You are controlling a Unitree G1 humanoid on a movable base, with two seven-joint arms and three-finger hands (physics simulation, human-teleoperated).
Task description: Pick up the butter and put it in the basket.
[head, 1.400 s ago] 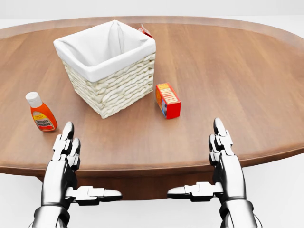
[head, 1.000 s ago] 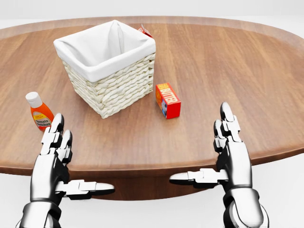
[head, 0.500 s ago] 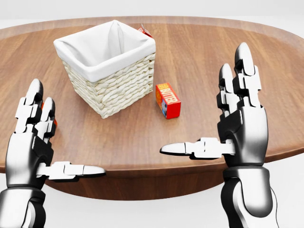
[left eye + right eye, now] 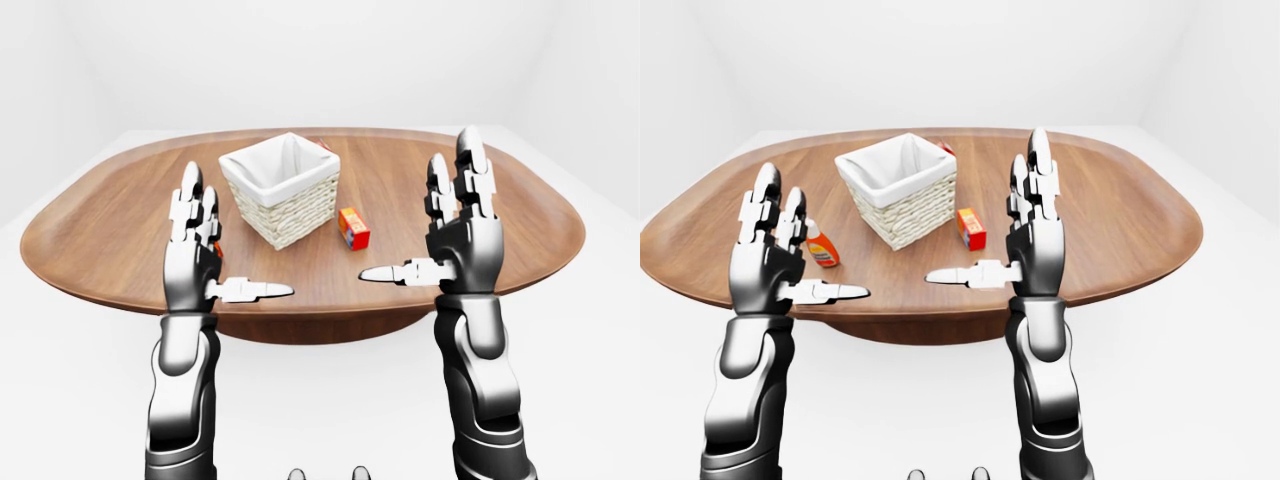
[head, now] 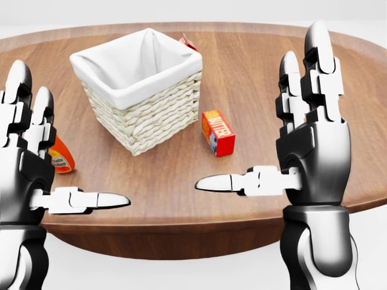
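My right hand [image 5: 302, 157] stood raised at the near edge of the table [image 5: 272, 78], fingers straight up and spread, thumb pointing left toward the other hand — wide open and holding nothing. My left hand [image 5: 27, 163] mirrored it on the left side, a little lower, also splayed and empty, thumb pointing right. Neither touched anything.

I judged this an approach pose: both palms faced each other with the work area between them, so either could drop onto a target. The butter [image 5: 218, 132] lay on the wood just right of the basket [image 5: 142, 90], apart from it but near, and nearer to my right hand than to my left, so the right hand looked like the one to use. It was a small red and orange box lying flat, with a short end turned toward me. The basket stood upright with its white liner open at the top — an easy drop from above.

An orange sauce bottle [image 4: 820, 248] sat to the left of the basket, partly hidden behind my left hand in the head view. A small red thing [image 5: 188, 42] peeked out beyond the basket's far rim; I could not tell what it was.
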